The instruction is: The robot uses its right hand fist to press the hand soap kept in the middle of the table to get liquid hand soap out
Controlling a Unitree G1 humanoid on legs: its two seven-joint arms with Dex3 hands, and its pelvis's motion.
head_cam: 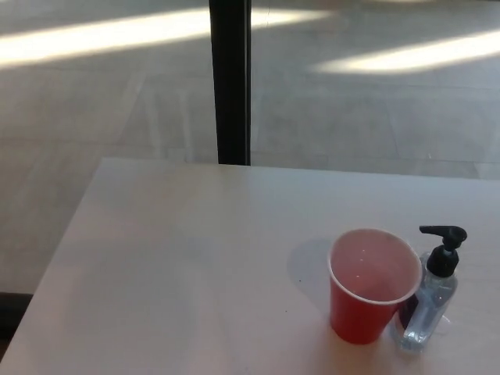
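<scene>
We look down from the head camera at a pale, smooth rectangular worktop [180, 266] with a grey floor [94, 101] beyond it and 1 dark vertical post [230, 78] rising behind the far edge. Neither of the robot's hands is in view, so we cannot tell whether the right hand is spread or balled into the fist the task calls for.

The task's thing, a small clear plastic hand soap bottle with a black pump head [432, 295], stands upright near the right front of the worktop, not at its middle. Its spout points to picture left, over a red disposable plastic cup with a white rim [369, 289]. The cup stands open and upright just beside the bottle on its left, apparently touching it, with a faint film inside that we cannot identify.

We judge the bottle to be light, narrow-based and top-heavy under load, with thin walls and a smooth skin that could slide on the slick worktop. There is nothing to grip here: the contact place is the flat top of the black pump head, and the push should go straight down along the bottle's axis. An off-centre press could tip the bottle into the cup, which is also light and easily knocked over.

We can read no brand, label or writing on the bottle or the cup; a dark patch low on the bottle is too small to make out.
</scene>
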